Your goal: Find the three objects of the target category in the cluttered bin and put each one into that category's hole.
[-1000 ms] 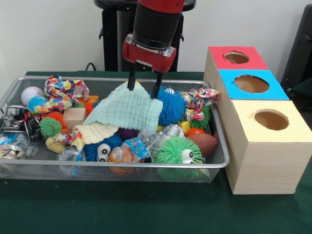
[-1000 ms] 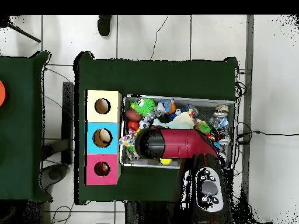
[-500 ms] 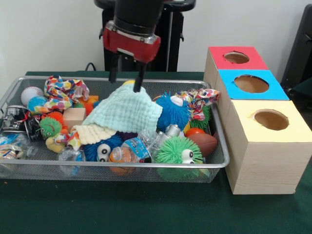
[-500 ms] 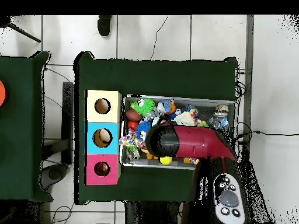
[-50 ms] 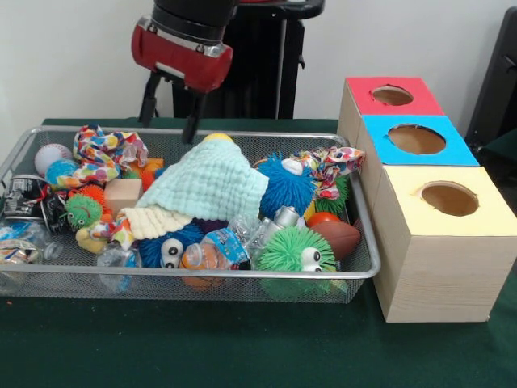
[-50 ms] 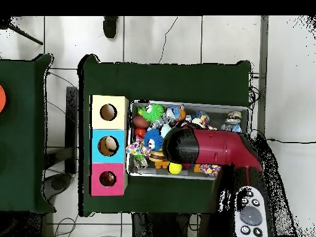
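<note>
At the bin's (image 5: 359,242) near edge sit a green fuzzy ball (image 5: 295,249) and crushed bottles. Further back, the pale cloth (image 5: 208,184) hides toys. At twelve o'clock the gripper (image 5: 171,107) hangs empty, fingers apart; descending blind, it may snag cloth.

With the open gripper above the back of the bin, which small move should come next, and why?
Probably lower the gripper onto one uncovered item. Its fingers are open, empty and above the wire bin, so nothing is grasped yet. The pale green cloth lies over the middle of the pile, and the yellow ball at its top edge is only partly visible. Which category is the target, the pictures do not show.
</note>
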Tool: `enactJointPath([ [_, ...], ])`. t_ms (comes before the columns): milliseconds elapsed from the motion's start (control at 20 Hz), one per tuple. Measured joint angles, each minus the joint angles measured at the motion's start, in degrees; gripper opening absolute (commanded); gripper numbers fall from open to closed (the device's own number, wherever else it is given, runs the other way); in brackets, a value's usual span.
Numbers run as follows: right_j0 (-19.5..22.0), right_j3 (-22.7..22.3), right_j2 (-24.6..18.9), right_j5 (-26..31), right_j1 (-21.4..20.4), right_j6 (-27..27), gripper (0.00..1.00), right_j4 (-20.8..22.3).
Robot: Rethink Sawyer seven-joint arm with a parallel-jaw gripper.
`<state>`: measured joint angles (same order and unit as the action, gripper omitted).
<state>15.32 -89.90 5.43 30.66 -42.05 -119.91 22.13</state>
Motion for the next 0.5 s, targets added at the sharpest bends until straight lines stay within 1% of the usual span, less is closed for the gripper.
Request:
enactJointPath([
  [150, -1.51, 2.17, 1.86, -0.01, 1.67, 0.0, 1.0, 2.15],
  [250, -1.92, 3.19, 2.55, -0.07, 2.65, 0.0, 1.0, 2.84],
  [400, -1.99, 5.41, 3.48, -1.16, 5.67, 0.0, 1.0, 4.57],
  [500, -1.88, 6.06, 3.61, -1.74, 6.67, 0.0, 1.0, 5.12],
])
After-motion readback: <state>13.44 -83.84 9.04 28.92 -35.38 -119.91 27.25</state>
